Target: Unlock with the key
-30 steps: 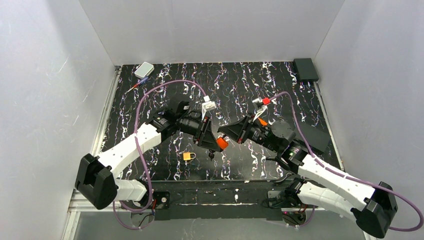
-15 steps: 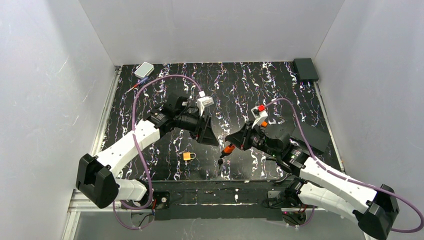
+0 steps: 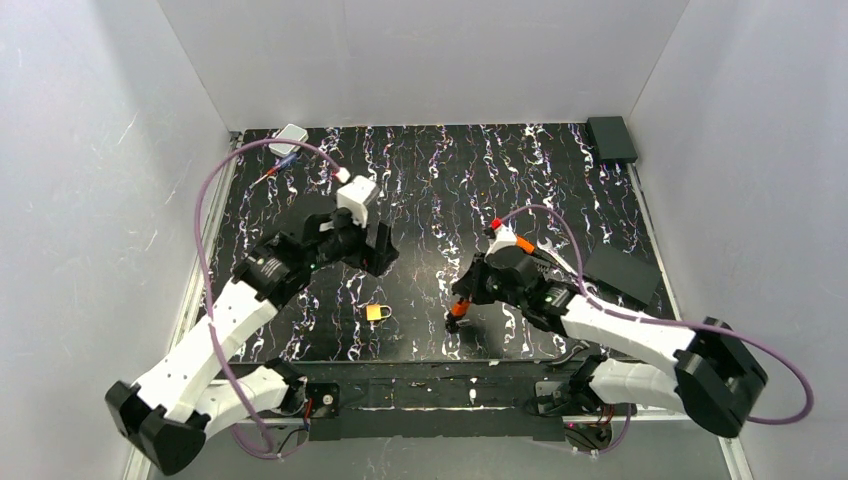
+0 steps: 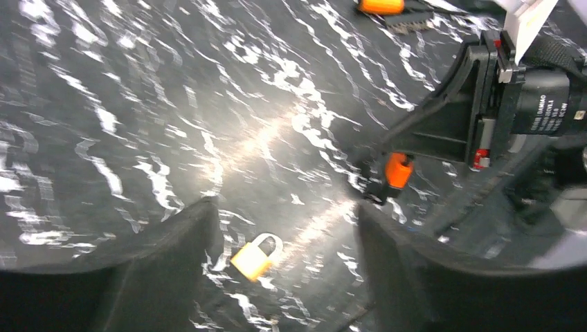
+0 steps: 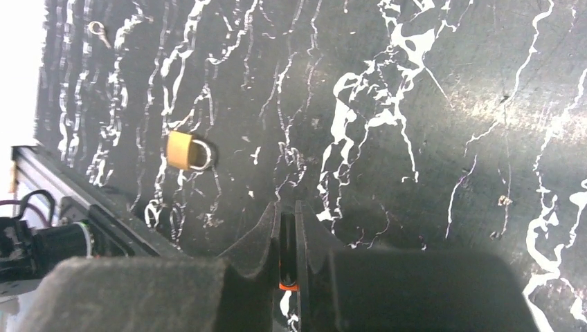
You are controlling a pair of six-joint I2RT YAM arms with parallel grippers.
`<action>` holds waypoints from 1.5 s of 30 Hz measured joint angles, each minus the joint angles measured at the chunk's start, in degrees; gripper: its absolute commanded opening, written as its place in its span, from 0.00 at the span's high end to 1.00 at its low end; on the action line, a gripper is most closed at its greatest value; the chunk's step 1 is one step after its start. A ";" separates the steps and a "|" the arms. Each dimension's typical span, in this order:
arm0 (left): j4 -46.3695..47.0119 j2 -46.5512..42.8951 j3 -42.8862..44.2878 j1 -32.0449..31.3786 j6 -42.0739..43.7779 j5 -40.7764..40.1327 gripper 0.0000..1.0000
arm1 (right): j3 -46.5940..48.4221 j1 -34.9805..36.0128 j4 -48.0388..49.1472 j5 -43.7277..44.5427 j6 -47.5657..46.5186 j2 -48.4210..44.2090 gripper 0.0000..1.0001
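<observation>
Progress looks partial: our right gripper [image 3: 458, 310] clamps the orange thing [image 4: 398, 170], its dark end just beyond the jaws; our left gripper [image 4: 280, 214] gapes empty, well apart. Whether the orange thing is a key, or a padlock that has opened or not, we cannot tell.

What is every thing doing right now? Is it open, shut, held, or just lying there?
Left claw: open, empty.
Right claw: shut on the orange thing.
Orange thing: held; can't tell if it is a key or a padlock, or, if a padlock, whether it is locked.
Key: maybe the orange thing with the dark end; can't tell.
Yellow padlock: lying on the table, shackle shut, untouched.
</observation>
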 measured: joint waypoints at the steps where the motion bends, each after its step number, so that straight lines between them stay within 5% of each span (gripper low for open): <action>1: 0.42 -1.75 -0.46 0.00 0.48 -2.40 0.02 | 0.52 -0.33 0.35 -0.83 -0.09 1.86 0.99; 14: 1.16 -5.51 -2.34 0.00 1.77 -18.25 0.02 | 8.20 -10.05 10.80 -14.03 -2.12 20.92 0.99; 22: 0.74 -5.44 -2.34 0.00 1.90 -19.65 0.02 | 19.15 -17.51 19.65 -26.45 0.52 41.83 0.99; 29: 0.74 -5.35 -2.34 0.00 1.92 -19.93 0.02 | 22.91 -19.78 22.99 -33.51 0.31 47.78 0.97; 34: 0.76 -5.29 -2.34 0.00 1.92 -20.11 0.02 | 29.00 -20.98 23.12 -39.04 -2.29 52.41 0.82; 40: 0.76 -4.92 -2.43 0.00 2.14 -20.13 0.02 | 35.41 -22.32 21.11 -41.86 -5.95 56.81 0.45; 45: 0.79 -4.59 -2.45 0.00 2.19 -20.11 0.02 | 41.66 -23.17 13.07 -41.55 -11.17 57.92 0.28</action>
